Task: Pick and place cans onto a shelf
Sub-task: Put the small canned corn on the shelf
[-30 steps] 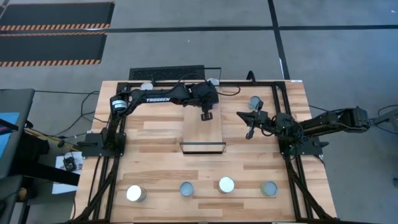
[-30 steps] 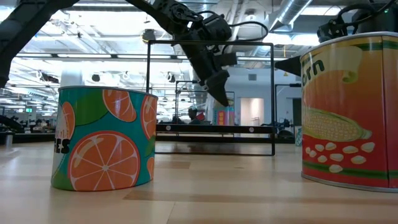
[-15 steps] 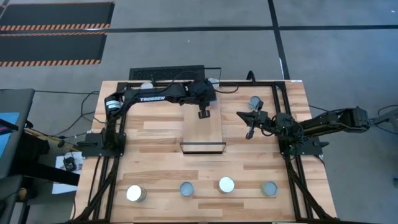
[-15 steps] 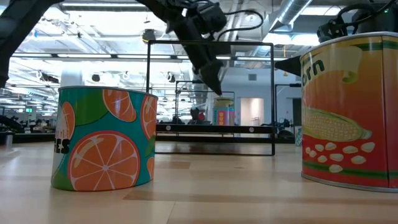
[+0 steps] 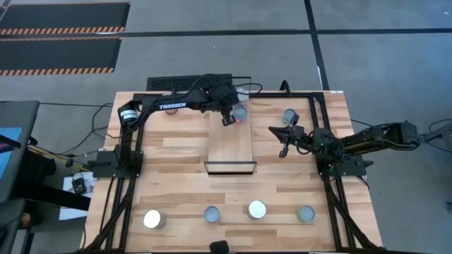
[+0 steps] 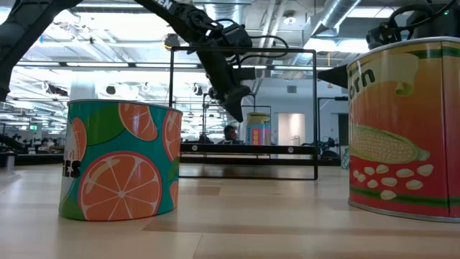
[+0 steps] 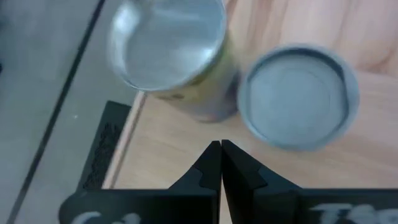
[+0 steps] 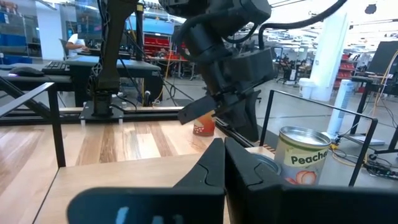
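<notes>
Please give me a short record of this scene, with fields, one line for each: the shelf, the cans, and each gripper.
shelf: light wood board on a black frame, middle of the table
cans on shelf: two at its far end
cans on table, front row: four, among them the orange-print can and the corn can
other cans: one on the far right of the table, one on the far left
left gripper: shut, empty, above the shelf's far end, beside the cans there
right gripper: shut, empty, right of the shelf
</notes>
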You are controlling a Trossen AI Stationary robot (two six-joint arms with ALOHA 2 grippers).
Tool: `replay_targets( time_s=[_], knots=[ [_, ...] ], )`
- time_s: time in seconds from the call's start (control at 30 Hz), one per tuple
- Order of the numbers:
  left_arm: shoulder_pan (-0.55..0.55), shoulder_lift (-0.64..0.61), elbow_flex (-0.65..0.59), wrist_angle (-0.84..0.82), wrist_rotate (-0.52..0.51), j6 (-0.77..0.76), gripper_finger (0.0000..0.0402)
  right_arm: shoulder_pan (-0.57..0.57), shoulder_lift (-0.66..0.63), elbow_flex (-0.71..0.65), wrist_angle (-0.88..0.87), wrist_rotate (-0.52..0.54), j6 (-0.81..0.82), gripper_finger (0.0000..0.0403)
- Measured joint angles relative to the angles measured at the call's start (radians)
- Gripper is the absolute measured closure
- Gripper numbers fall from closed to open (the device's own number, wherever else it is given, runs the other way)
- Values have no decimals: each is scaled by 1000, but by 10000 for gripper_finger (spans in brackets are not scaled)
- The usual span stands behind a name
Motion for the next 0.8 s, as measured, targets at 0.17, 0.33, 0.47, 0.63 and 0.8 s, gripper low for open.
replay_targets(
  time_s=[0.17,0.33,0.47,0.63,0.8],
  knots=[
    [0,0,0,9,52,-2,401,0,0,0,0,0,0,390],
    [0,0,0,10,44,-5,401,0,0,0,0,0,0,390],
    [3,0,0,11,7,-5,401,0,0,0,0,0,0,390],
    [4,0,0,44,6,-4,401,0,0,0,0,0,0,390],
    [6,5,0,48,37,-5,401,0,0,0,0,0,0,390]
  ],
)
